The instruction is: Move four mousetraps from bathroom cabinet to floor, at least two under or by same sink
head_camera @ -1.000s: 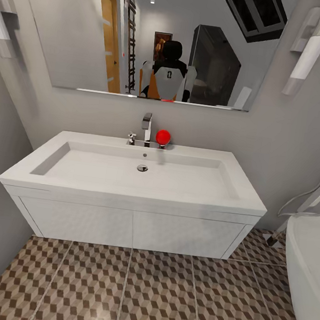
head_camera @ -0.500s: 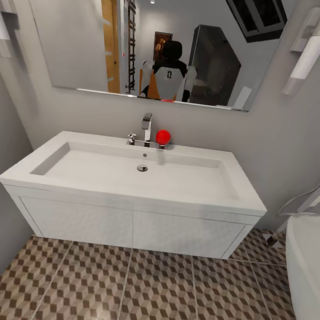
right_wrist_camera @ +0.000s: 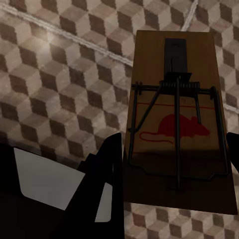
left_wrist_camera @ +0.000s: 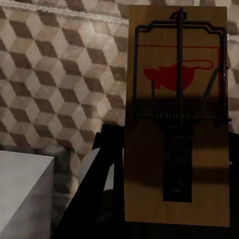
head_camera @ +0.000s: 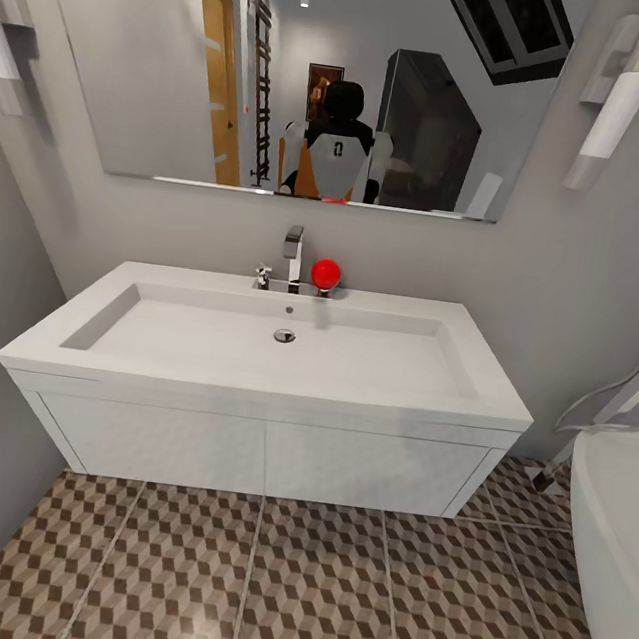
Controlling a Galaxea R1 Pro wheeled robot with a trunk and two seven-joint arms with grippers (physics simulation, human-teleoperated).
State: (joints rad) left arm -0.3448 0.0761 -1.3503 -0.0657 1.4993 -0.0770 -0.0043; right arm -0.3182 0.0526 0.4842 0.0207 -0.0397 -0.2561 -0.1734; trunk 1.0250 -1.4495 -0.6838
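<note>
On the robot's left, the left end effector is clamped on a mousetrap, the tan board standing out lengthwise between the dark fingers with its wire frame and red mouse print facing the camera; below and behind it lies the bathroom floor with its cube pattern, and the board appears to hang clear of the tiles; it looks held flat like this so that it can be lowered and laid down without tipping. Straight ahead in the head view, the white sink with its chrome tap stands squarely in front of the robot, a red knob beside the tap, and a broad stretch of bare tile lies at the foot of its drawers; this stance suits the demand that two traps end up next to the sink. To the right, the rim of a white bathtub shows. The right end effector likewise grips a second mousetrap by one end, above the tiles; neither trap is set down yet.
</note>
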